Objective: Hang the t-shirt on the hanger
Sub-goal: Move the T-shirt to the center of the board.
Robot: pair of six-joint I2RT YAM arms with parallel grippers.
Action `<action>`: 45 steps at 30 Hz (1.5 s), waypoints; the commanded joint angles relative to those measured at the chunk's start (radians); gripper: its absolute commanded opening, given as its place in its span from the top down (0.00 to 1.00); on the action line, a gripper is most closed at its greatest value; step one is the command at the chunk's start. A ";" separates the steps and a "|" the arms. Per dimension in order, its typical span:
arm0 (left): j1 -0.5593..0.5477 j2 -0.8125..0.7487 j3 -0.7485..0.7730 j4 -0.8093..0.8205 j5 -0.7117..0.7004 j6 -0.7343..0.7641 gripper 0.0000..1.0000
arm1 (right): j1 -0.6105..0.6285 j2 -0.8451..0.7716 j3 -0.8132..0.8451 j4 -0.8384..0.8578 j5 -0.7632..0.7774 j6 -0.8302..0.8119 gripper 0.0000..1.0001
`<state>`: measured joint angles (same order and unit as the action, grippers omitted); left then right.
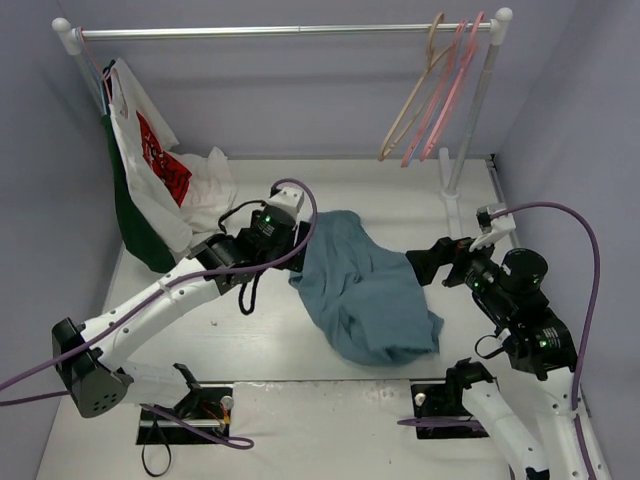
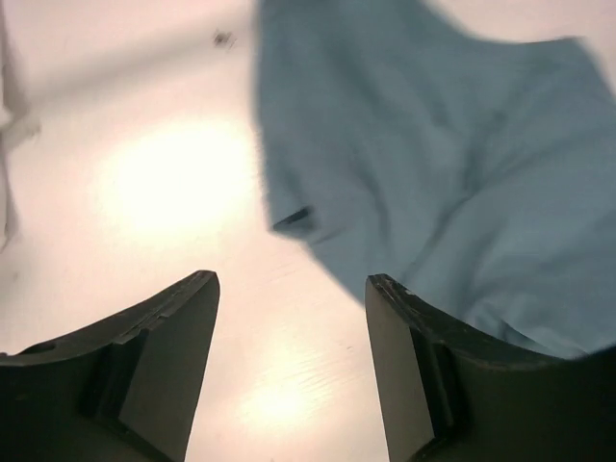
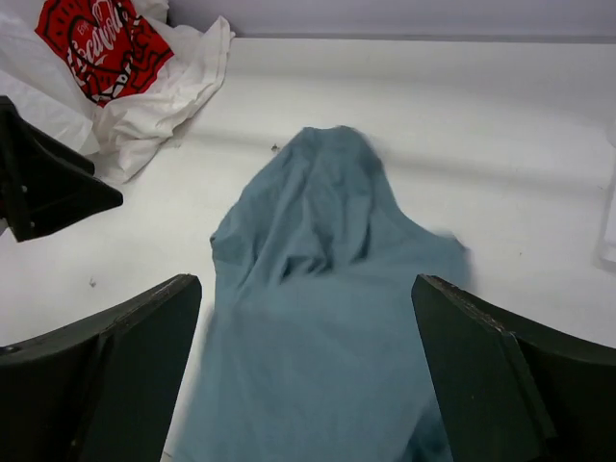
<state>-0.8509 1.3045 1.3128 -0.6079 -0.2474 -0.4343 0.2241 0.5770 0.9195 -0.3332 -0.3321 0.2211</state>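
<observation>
The teal-blue t-shirt lies crumpled on the white table, in the middle. It also shows in the left wrist view and the right wrist view. My left gripper is open and empty at the shirt's left edge, over bare table. My right gripper is open and empty at the shirt's right side, with the cloth lying below between its fingers. The beige hanger hangs from the rail at the back right, beside pink hangers.
A metal rail spans the back on white posts; the right post stands behind my right gripper. Pink hangers hang there. A white garment with red print and a dark green garment hang at back left.
</observation>
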 commanded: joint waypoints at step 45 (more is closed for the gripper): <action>0.142 -0.113 -0.464 0.175 0.007 -0.231 1.00 | 0.159 0.449 -0.241 0.258 0.231 0.231 0.29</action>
<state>-0.7586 1.3098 0.9428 -0.3309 -0.1318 -0.6411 0.3244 0.9936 0.6735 -0.1638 -0.1581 0.4553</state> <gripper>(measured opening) 0.032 0.713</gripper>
